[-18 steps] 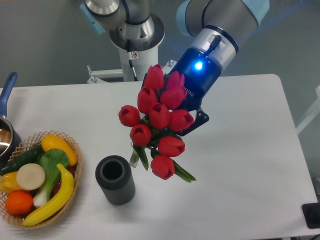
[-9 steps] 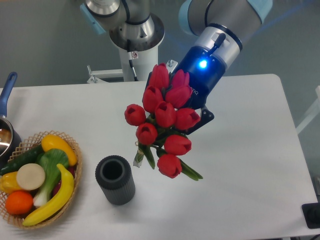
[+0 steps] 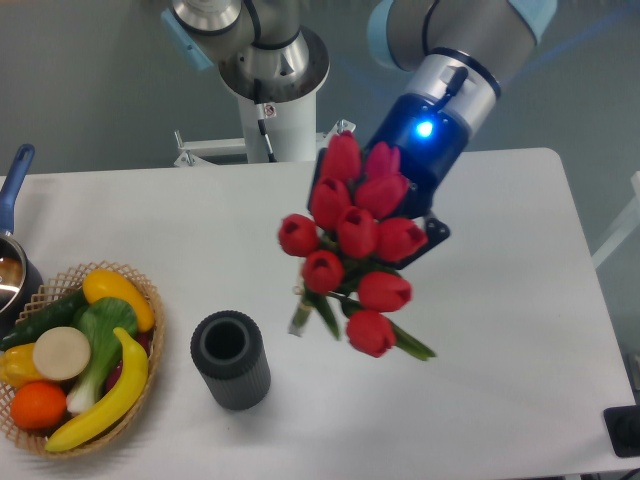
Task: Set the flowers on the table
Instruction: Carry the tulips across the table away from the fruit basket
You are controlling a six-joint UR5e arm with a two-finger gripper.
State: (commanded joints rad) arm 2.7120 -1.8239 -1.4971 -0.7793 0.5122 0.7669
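At the far left, a pot (image 3: 12, 262) with a blue handle is being cut off by the frame edge, and a wicker basket (image 3: 150, 300) of fruit and vegetables is resting just beside it on the tabletop (image 3: 520, 330). A dark ribbed cylinder (image 3: 231, 359), open at the top, is standing upright to the right of the basket, near the front edge. Right of centre, the flowers (image 3: 355, 245) are being held in the air above the tabletop, red buds turned toward the camera, with green stems and leaves trailing down and to the right. They are being carried by the hand (image 3: 415, 205), whose fingers are hidden behind the buds; whether it is pressed onto the stems cannot be told with certainty, though the bunch is being supported by nothing else. Judged from this pose, the bunch is not yet set down. A release from this height is likely to send the flowers rolling or bouncing, and a descent drifting leftward risks the leaves brushing and toppling the cylinder. The stems may also be bent if pressed down at an angle.
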